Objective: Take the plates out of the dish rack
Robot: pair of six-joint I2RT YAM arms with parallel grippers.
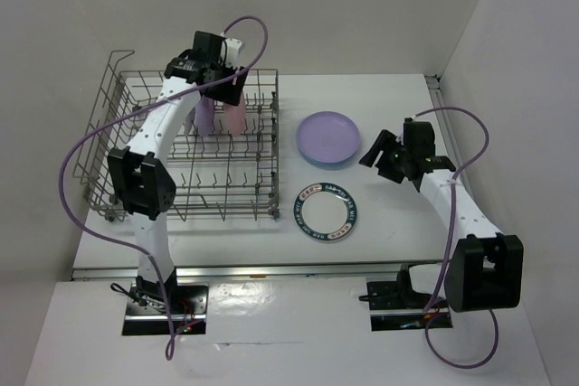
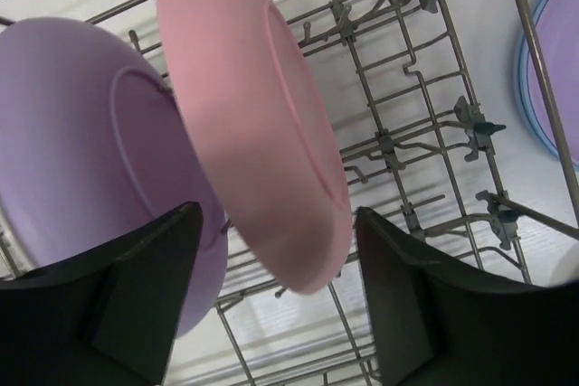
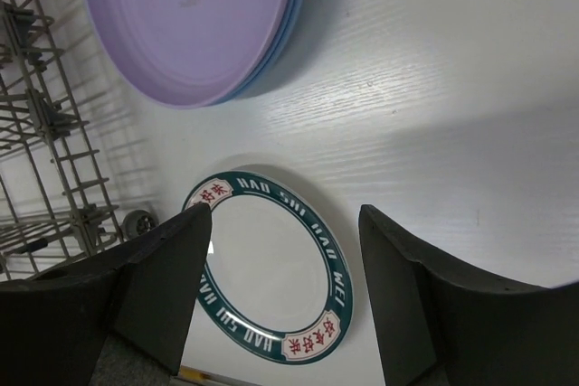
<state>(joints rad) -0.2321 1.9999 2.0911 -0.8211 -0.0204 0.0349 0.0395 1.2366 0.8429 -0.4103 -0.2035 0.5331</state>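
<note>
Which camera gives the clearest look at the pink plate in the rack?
Left wrist: the pink plate fills the frame, standing on edge in the dish rack beside a lavender plate. Top external shows a sliver under the left arm. Right wrist misses it.

I see the pink plate (image 2: 244, 124) matt and smooth inside the grey metal-wire dish rack (image 1: 226, 178); beside the rack, the white table (image 3: 452, 88) shows faint grain.
</note>
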